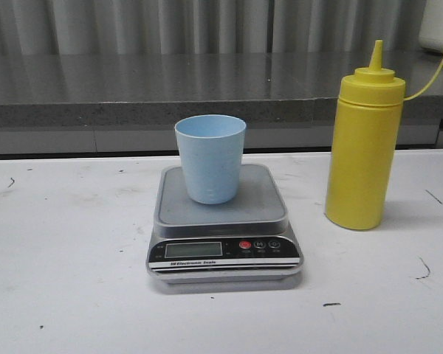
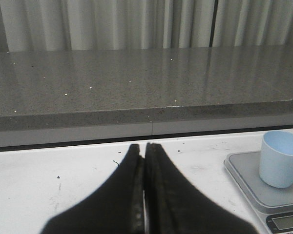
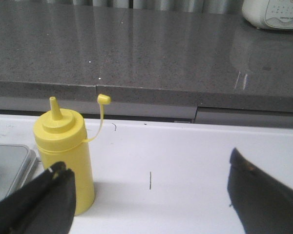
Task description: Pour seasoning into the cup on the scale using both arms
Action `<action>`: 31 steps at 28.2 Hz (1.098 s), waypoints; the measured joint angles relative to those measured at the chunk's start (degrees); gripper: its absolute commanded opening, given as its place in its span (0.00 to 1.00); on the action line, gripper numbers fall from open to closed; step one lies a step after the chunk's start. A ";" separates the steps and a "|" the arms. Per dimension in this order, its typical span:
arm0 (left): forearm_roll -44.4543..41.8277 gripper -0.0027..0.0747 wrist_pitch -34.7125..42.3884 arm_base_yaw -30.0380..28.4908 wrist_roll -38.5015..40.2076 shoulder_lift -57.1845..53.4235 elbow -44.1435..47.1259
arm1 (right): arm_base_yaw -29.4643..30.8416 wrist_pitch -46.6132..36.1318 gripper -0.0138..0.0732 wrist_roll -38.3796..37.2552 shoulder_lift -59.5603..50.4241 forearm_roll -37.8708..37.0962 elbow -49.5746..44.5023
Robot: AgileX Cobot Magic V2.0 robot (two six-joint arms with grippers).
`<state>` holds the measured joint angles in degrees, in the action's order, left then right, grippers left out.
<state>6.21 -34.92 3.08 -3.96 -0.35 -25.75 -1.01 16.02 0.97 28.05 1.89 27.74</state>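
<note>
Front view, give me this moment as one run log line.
cup upright on scale | squeeze bottle standing, uncapped | left gripper shut | right gripper open

Table (image 1: 74, 295): white, scuffed with small dark marks, right in front of me.
Scale (image 1: 223, 214): flat on it, centre.
Bottle (image 1: 363, 147): upright, to my right of the scale, apart from it.

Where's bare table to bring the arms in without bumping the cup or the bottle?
Left of the scale, the white table is bare to its edge. Bare patches also lie in front of the scale and right of the seasoning bottle. Tightest is the gap between bottle and scale. The cup fills the platform's middle.
</note>
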 measured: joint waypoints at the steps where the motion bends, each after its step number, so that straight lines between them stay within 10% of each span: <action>1: 0.44 0.01 0.00 0.00 0.10 0.00 0.28 | 0.00 0.00 0.90 0.00 0.00 0.00 0.09; 31: 3.37 0.01 1.32 0.00 0.10 0.00 2.56 | 0.00 0.00 0.90 0.00 0.00 0.00 0.09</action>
<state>9.58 -33.60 3.08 -3.85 -0.35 -23.18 -1.01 16.02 0.97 28.05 1.89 27.83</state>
